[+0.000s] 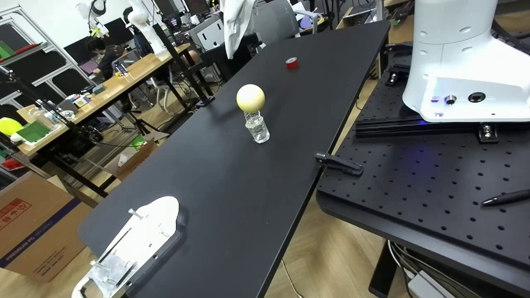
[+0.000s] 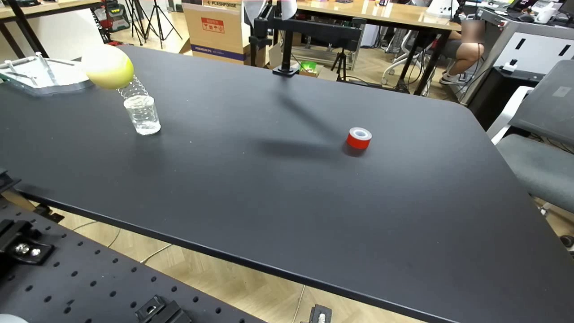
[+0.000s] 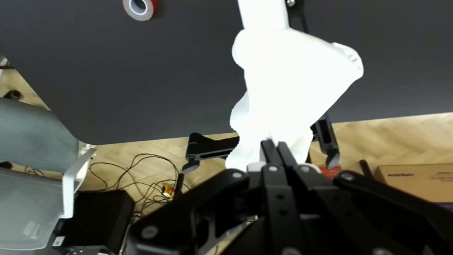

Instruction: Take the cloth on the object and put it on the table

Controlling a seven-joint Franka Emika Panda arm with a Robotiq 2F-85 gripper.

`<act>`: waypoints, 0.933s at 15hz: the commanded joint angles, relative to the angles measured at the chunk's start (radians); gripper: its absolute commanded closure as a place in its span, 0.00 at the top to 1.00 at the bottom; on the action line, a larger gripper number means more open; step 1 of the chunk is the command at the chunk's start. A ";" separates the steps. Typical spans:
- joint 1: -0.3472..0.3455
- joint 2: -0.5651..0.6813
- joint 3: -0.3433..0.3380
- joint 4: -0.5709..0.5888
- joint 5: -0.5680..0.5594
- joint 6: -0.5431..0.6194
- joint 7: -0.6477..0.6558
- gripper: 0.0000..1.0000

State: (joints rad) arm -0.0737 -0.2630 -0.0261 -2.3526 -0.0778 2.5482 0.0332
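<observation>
Gripper (image 3: 275,143): black; fingers together, clamped on one end of the white cloth (image 3: 283,81).
White cloth: hanging loose and creased from the fingertips; in an exterior view its lower tip shows in the air, apart from the table (image 2: 314,188), the upper part cut off by the frame.
Table: black top, rounded corners.
Yellow ball (image 2: 107,67): left part of the table, perched on a clear ribbed piece (image 2: 134,89).
Clear cup (image 2: 144,119): standing on the table, below the ribbed piece.
Tape roll (image 2: 358,138): red outside, lying flat on the table, right of the cup and well apart from it.
White panel (image 2: 69,74): far left of the table, bolts standing up from it.
Black stand (image 2: 287,49): at the table's far edge.
Grey chair (image 2: 542,130): right, beside the table.
Cardboard box (image 2: 217,33): beyond the far edge.
Robot base (image 1: 463,62): white, on a perforated black board (image 1: 414,178).
</observation>
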 commanded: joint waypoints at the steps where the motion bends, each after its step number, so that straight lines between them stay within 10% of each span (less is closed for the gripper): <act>1: -0.049 -0.019 -0.020 -0.038 0.008 0.070 0.116 0.01; 14: -0.211 0.170 -0.015 -0.026 -0.027 0.257 0.625 0.01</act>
State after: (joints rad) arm -0.2542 -0.1359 -0.0618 -2.3900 -0.0652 2.7719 0.4923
